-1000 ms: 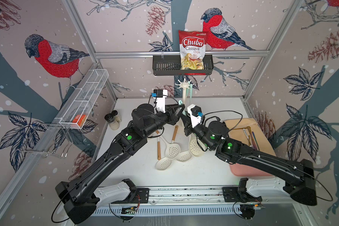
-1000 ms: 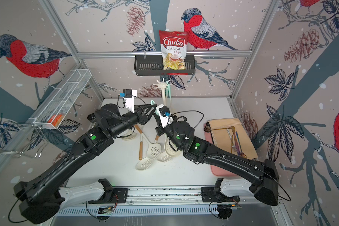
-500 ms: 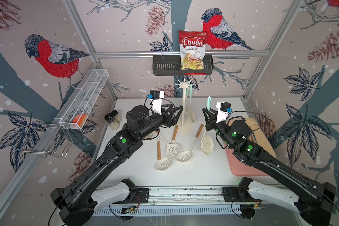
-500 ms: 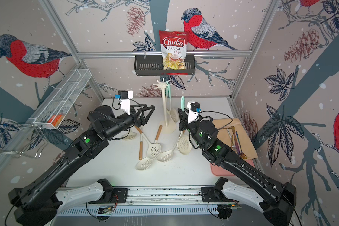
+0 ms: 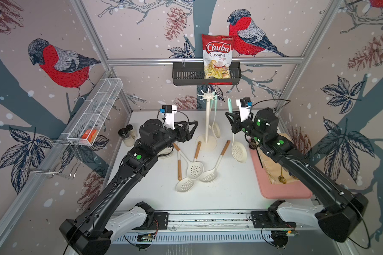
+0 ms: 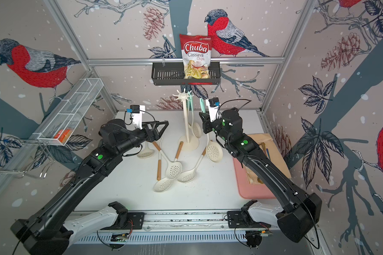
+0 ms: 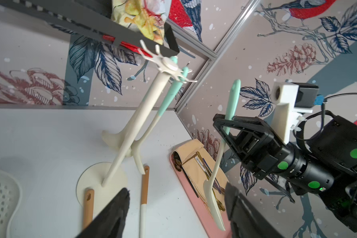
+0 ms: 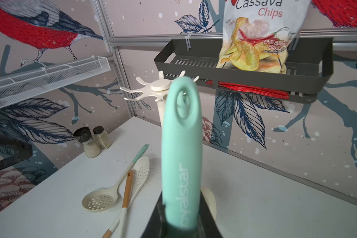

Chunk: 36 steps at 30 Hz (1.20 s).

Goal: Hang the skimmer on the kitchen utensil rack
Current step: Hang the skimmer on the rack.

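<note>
Beside rack (image 5: pixel 209 119), R jaws clamp skimmer (image 5: pixel 238 152) upright, clear of hooks; L jaws apart, empty.

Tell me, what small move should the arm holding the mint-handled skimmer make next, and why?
Probably carry the skimmer toward the star top of the kitchen utensil rack, aiming the handle's hole at a free hook arm. The right gripper is shut on the mint handle, with the skimmer upright and apart from the rack, where another utensil already hangs.
</note>
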Available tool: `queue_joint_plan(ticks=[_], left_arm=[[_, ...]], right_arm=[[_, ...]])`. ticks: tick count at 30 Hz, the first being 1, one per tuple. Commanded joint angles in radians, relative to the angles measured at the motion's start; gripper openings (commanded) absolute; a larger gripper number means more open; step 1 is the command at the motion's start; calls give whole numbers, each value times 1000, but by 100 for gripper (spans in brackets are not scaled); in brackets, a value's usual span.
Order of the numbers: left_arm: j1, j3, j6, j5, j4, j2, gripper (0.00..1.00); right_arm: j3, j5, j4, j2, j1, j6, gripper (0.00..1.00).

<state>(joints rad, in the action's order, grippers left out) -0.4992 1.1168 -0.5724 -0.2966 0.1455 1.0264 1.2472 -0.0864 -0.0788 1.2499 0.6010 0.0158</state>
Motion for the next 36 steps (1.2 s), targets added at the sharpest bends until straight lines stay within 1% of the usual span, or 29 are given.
queue_joint_plan(ticks=[1, 6, 11, 14, 17, 19, 36], left_arm=[[45, -37, -67, -121, -111, -27, 75], [49, -46, -44, -134, -101, -34, 75], [47, -32, 10, -126, -61, -26, 77], [24, -1, 70, -72, 2, -12, 77], [-33, 49, 139, 21, 73, 12, 76], [-64, 76, 166, 52, 100, 31, 76], [-74, 71, 161, 57, 97, 27, 76]], right_arm=[[64, -48, -82, 54, -1, -76, 0], [149, -46, -144, 126, 3, -116, 0], [175, -25, -150, 149, 16, -127, 0], [185, -13, -155, 157, 23, -133, 0], [198, 10, -169, 170, 34, -143, 0], [206, 21, -173, 177, 39, -148, 0], [274, 54, -225, 251, 51, -166, 0]])
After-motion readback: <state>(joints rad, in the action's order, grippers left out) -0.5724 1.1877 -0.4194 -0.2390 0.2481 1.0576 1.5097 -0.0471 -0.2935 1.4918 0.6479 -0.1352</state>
